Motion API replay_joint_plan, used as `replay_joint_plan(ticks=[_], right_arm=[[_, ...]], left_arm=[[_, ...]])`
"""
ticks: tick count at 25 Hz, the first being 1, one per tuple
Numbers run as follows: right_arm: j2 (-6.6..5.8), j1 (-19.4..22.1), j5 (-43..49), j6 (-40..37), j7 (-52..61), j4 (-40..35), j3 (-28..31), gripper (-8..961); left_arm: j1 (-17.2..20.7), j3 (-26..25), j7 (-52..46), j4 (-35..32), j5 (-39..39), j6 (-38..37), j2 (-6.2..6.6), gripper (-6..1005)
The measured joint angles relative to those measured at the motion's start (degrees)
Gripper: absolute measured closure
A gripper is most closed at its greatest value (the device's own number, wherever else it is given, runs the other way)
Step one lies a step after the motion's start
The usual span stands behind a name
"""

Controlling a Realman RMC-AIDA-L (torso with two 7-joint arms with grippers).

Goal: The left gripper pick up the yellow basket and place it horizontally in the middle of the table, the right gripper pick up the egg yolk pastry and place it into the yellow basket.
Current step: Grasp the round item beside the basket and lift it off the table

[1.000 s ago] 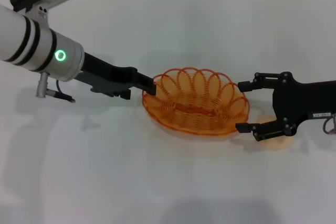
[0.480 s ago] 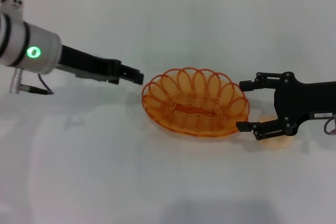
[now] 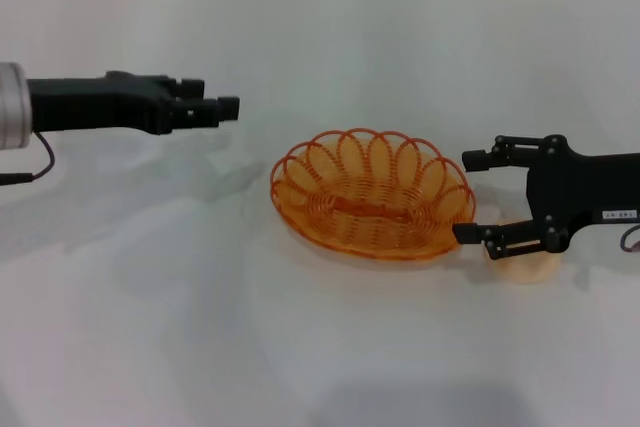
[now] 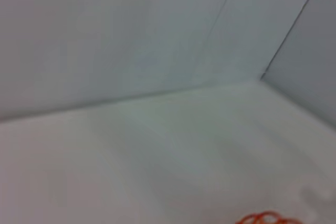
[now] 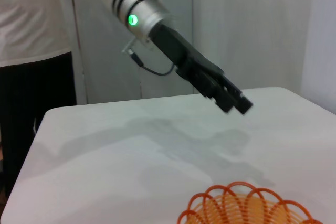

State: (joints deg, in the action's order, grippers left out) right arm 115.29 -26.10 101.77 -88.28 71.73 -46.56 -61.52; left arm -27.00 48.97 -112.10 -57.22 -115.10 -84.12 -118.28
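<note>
The egg yolk pastry, lower right beside the yellow basket at centre, looks soft and crushable; the spread right claw should pinch its sides gently. The left claw, upper left, holds nothing; its fingers are open.

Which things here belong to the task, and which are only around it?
For the task:
- yellow basket
- egg yolk pastry, mostly hidden under the right gripper
- left gripper, away from the basket

Only around:
- white table
- person standing behind the table
</note>
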Motion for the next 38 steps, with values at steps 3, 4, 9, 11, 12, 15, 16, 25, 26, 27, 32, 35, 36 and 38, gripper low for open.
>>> replay_joint_plan(ticks=[3, 4, 9, 11, 12, 15, 16, 25, 26, 27, 32, 35, 36, 38], right_arm=[[-0.07, 0.0, 0.0, 0.7, 0.9, -0.1, 0.0, 150], [-0.07, 0.0, 0.0, 0.9, 1.1, -0.1, 0.0, 151], [-0.04, 0.0, 0.0, 1.4, 1.5, -0.1, 0.6, 156], [-0.03, 0.0, -0.1, 1.4, 1.9, -0.1, 0.7, 158], [-0.02, 0.0, -0.1, 1.4, 2.0, -0.1, 0.7, 158], [0.00, 0.0, -0.1, 1.4, 2.2, -0.1, 0.7, 161], [0.00, 0.0, -0.1, 1.4, 2.5, -0.1, 0.7, 162], [-0.65, -0.6, 1.3, 1.3, 7.9, -1.5, 0.6, 170], [-0.80, -0.7, 2.3, 1.0, 9.6, -2.5, 0.4, 171], [-0.94, -0.8, 3.7, 0.7, 11.5, -3.8, 0.2, 172], [-0.46, -2.5, 16.1, -0.5, 24.4, -12.4, -0.2, 177], [-0.30, -5.1, 22.3, -0.7, 30.3, -14.1, -0.5, 180], [-0.40, -5.8, 23.5, -0.9, 31.6, -14.1, -0.9, 181], [-0.57, -7.3, 26.1, -1.3, 34.1, -14.1, -1.5, 182]], left_arm=[[0.8, -0.9, 6.9, 2.1, 4.8, -3.3, 0.94, 310], [1.2, -1.1, 9.4, 2.5, 5.9, -4.5, 1.26, 311], [2.9, -1.4, 21.6, 3.6, 7.4, -10.3, 1.83, 316], [3.2, -1.4, 26.0, 4.4, 6.4, -12.2, 1.99, 316], [3.2, -1.4, 28.1, 4.9, 5.7, -12.9, 2.14, 315], [3.2, -1.4, 34.1, 7.2, 3.7, -14.5, 2.87, 313], [3.3, -1.4, 36.5, 8.3, 3.2, -15.0, 3.33, 312], [3.2, -1.3, 40.8, 12.0, 0.7, -18.8, 6.74, 316], [3.2, -1.4, 41.0, 12.0, 0.3, -18.9, 6.75, 316], [3.2, -1.4, 41.0, 12.0, 0.3, -18.9, 6.75, 316], [3.7, -1.5, 42.9, 12.1, -0.9, -18.2, 6.57, 316], [3.7, -1.5, 43.0, 12.1, -1.9, -17.8, 6.37, 316], [3.6, -1.5, 43.0, 12.1, -2.1, -17.6, 6.35, 316], [3.6, -1.5, 43.0, 12.1, -2.4, -17.4, 6.33, 316]])
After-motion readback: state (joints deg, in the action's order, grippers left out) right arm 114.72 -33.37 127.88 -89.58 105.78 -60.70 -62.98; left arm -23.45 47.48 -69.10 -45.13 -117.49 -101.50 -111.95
